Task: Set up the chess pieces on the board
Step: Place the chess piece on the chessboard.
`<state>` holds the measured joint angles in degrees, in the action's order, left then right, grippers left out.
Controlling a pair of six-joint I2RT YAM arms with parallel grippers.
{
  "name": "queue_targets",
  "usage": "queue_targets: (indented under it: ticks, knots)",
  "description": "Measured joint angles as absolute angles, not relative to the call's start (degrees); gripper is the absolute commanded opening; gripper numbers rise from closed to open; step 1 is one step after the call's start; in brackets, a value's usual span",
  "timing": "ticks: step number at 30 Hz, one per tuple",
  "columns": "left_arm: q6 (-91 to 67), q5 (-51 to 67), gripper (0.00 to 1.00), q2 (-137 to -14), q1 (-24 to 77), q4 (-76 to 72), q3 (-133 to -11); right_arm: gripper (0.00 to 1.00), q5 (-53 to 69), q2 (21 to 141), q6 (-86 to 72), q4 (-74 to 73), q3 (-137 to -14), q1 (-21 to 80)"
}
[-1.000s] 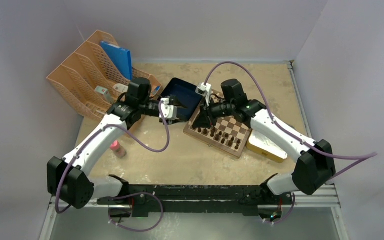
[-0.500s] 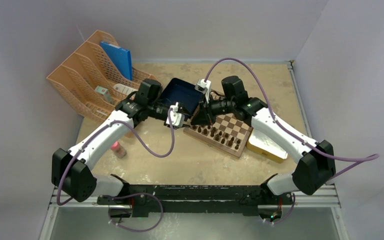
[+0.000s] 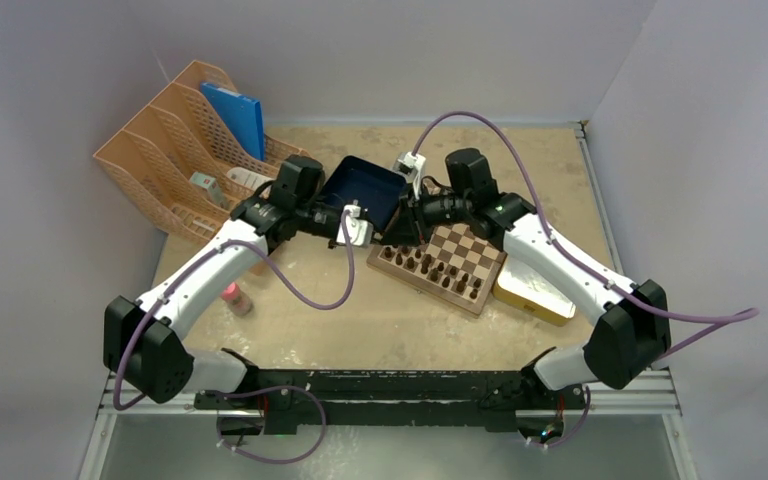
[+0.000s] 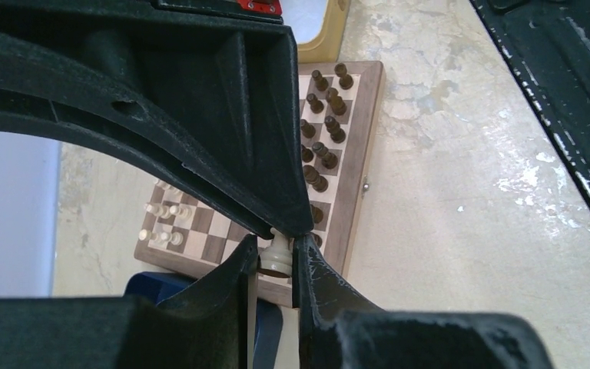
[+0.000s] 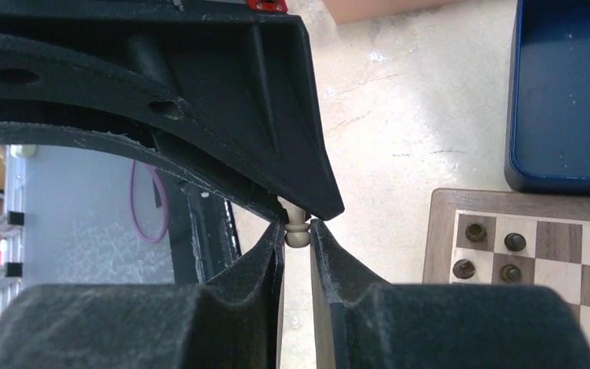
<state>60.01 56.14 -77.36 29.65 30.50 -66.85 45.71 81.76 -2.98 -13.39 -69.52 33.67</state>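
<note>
The wooden chessboard (image 3: pixel 440 260) lies right of centre and shows in the left wrist view (image 4: pixel 353 177) and the right wrist view (image 5: pixel 553 246). Dark brown pieces (image 4: pixel 323 123) fill its near rows; a few cream pieces (image 4: pixel 165 223) stand on its far corner. My left gripper (image 3: pixel 372 232) is shut on a cream chess piece (image 4: pixel 278 257), held above the board's left corner. My right gripper (image 3: pixel 407 222) is shut on the same cream piece (image 5: pixel 297 231).
A dark blue tray (image 3: pixel 360 195) sits just behind the board's left corner. An orange file rack (image 3: pixel 180 150) stands at the back left. A yellow-rimmed box (image 3: pixel 532 292) lies right of the board. A small pink bottle (image 3: pixel 233 297) stands by the left arm.
My left gripper has closed on the cream piece at the board's left corner. My right gripper has shifted slightly up and left, toward the tray's edge.
</note>
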Motion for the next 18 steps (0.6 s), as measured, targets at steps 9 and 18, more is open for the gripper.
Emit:
queue_targets:
  ticks: [9, 18]
  knots:
    - [46.4, 50.4, 0.00, -73.5, 29.7, 18.0, -63.0, 0.17, 43.4, 78.6, -18.8, 1.0, -63.8, 32.1]
    - [26.0, 44.1, 0.00, -71.6, 29.6, 4.6, -62.0, 0.14, 39.0, 74.8, -33.6, 18.1, -58.9, 30.7]
